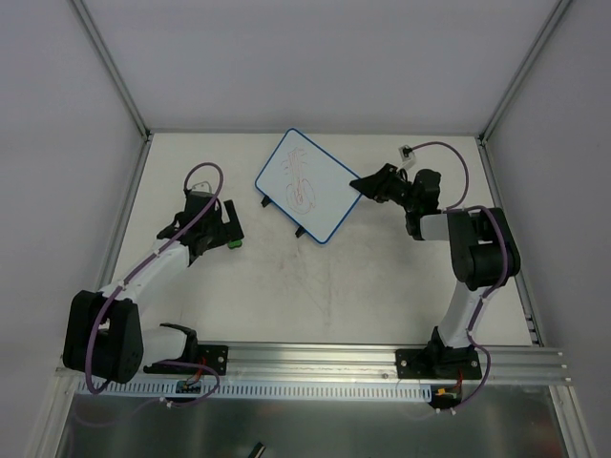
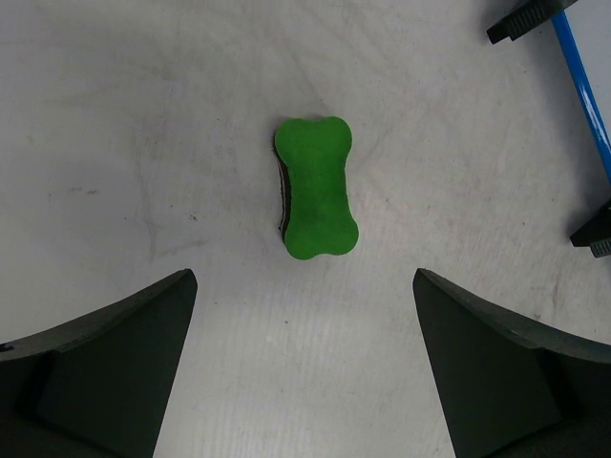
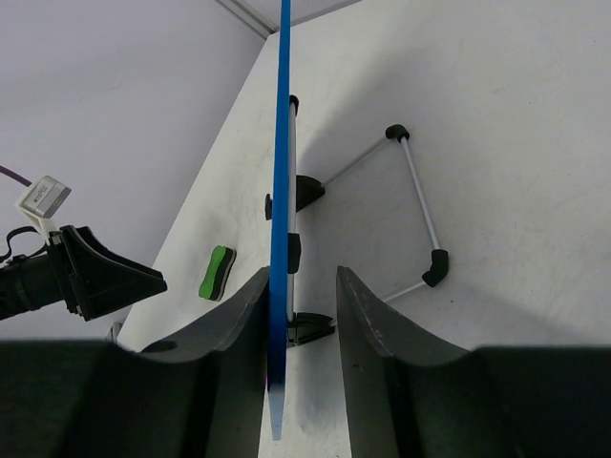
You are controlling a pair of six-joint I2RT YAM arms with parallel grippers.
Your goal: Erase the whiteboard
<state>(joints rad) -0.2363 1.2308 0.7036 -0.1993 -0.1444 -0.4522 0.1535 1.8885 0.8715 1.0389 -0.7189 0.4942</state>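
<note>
Room: pale grey walls (image 1: pixel 286 57) close you in on three sides.
Desk (image 1: pixel 286 286): white, scuffed.
Whiteboard (image 1: pixel 307 184): far centre, red scribbles. Your right wrist view sees it edge-on, face hidden.
Right pincer (image 1: pixel 368 183): straddles its blue rim, gap showing.
Left pincer (image 2: pixel 305 363): spread wide.
Eraser (image 2: pixel 317 188): green, beneath it.

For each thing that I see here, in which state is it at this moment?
whiteboard: propped on its wire stand, red scribbles not erased.
green eraser: lying on the table, not gripped.
left gripper: open, above the eraser.
right gripper: open, jaws either side of the whiteboard's edge, gap on one side.
</note>
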